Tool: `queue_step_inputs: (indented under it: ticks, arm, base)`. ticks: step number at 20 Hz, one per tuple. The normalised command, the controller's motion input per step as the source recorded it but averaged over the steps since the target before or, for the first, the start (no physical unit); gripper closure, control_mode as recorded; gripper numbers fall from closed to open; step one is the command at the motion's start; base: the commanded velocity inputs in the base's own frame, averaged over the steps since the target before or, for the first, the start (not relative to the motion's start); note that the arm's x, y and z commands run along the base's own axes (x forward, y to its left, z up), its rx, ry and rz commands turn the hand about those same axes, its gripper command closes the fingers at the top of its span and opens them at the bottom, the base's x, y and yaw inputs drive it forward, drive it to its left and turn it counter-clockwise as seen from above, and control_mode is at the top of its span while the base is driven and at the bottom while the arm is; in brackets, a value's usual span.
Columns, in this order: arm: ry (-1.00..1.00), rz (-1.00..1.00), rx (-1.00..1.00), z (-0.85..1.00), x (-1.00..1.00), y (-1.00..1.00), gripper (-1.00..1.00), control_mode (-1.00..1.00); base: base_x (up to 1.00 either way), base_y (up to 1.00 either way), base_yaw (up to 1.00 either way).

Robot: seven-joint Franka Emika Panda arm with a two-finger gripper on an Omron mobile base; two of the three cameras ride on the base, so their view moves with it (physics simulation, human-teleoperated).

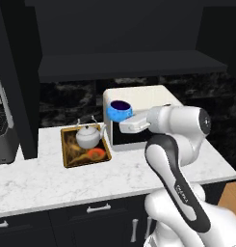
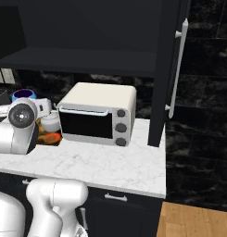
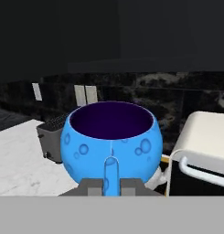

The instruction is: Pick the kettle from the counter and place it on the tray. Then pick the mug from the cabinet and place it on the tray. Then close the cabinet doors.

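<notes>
Mug (image 3: 109, 142), blue with a dark inside, sits upright in the gripper (image 3: 110, 186), fingers clamped on its handle. Below and beyond the gripper, the kettle (image 1: 88, 135) stands on the tray (image 1: 67, 153). No writing is legible; each base view shows a door (image 2: 169, 69) swung open.

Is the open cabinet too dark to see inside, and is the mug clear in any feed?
Left base view: cabinet interior near black, shelf edge barely readable. Right base view: equally dark. Hand view: mug bright and sharp, held by the gripper; background dim and soft.
</notes>
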Motion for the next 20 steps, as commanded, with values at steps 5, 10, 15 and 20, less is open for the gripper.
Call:
queue_step_inputs:
  ticks: [5,10,15,20]
  arm:
    - [0.10,0.00,0.00,-0.50,-0.15,0.05,1.00,-1.00]
    - [0.15,0.00,0.00,-0.39,-0.05,0.14,1.00,-1.00]
    - [0.08,0.00,-0.01,-0.38,0.00,0.23,1.00,-1.00]
    - [0.01,-0.07,-0.13,-0.36,0.09,0.32,1.00,-1.00]
  base:
    - [0.00,0.00,0.00]
    - [0.00,0.00,0.00]
    - [0.00,0.00,0.00]
    - [0.00,0.00,0.00]
